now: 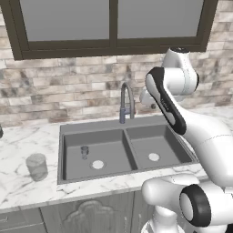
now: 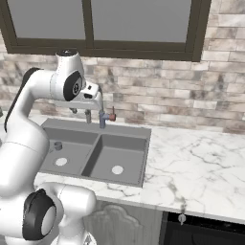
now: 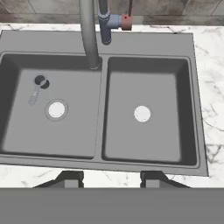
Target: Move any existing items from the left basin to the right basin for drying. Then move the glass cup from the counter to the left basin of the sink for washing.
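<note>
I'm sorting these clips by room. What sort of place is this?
A kitchen, rendered rather than real: a double sink with a curved tap set in a marble counter, under a window.

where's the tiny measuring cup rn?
The tiny measuring cup sits in the left basin, behind and left of its drain, apart from the tumbler on the counter.

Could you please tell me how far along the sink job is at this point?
Nothing looks done yet. The tiny measuring cup sits in the left basin, and the right basin holds nothing. The end effector hovers open above the sink's front edge, gripping nothing. The tumbler waits on the counter. Both moves remain.
</note>
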